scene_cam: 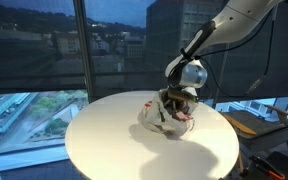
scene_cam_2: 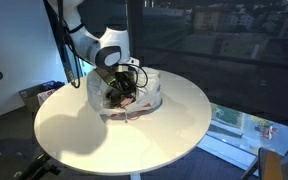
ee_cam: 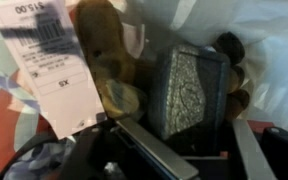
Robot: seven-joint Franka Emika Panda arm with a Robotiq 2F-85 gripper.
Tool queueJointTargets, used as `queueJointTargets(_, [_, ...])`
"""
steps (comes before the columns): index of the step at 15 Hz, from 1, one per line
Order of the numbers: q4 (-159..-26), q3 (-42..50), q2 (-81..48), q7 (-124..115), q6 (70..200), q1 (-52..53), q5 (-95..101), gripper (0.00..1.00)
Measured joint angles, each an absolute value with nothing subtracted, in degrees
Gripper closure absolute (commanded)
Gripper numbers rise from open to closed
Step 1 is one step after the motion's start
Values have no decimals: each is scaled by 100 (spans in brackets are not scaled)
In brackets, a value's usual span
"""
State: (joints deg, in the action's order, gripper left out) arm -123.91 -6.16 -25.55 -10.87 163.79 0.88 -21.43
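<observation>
A white plastic bag [scene_cam: 152,120] [scene_cam_2: 150,96] lies open on the round white table [scene_cam: 104,145] [scene_cam_2: 74,128]. My gripper [scene_cam: 174,103] [scene_cam_2: 119,92] reaches down into it. In the wrist view the gripper [ee_cam: 176,122] stands with its fingers [ee_cam: 154,150] apart on either side of the lower end of a grey patterned box [ee_cam: 189,85]. The left finger lies against the box's edge, while a dark gap shows by the right finger. A brown plush toy [ee_cam: 109,60] and a pink barcode label [ee_cam: 49,70] lie just left of the box.
Tall windows [scene_cam: 44,50] stand behind the table, and the table's rim [scene_cam: 144,172] curves close by. A chair [scene_cam: 264,115] is at one side. Bag folds and dark cloth [ee_cam: 44,160] crowd around the fingers.
</observation>
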Motion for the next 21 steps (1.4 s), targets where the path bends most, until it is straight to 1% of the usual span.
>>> queueJointTargets(2, [-12489, -667, -2366, -992, 16113, 83, -2076, 96])
queueJointTargets(4, [-12613, -690, -2082, -919, 15638, 85, -2013, 98])
queueJointTargets(5, [-12677, -683, -1923, -919, 15371, 87, -1939, 94])
queueJointTargets(6, [-12740, -668, -1761, -919, 15114, 90, -1856, 96])
queueJointTargets(9, [-12924, -650, -1252, -829, 14259, 94, -1697, 94])
queueJointTargets(14, [-13097, -728, -541, 330, 12842, 150, -1713, 94])
queueJointTargets(18, [-13044, -766, -368, 1189, 12070, 324, -1704, 94])
queueJointTargets(21, [-12832, -842, -529, 1746, 11719, 489, -1688, 92])
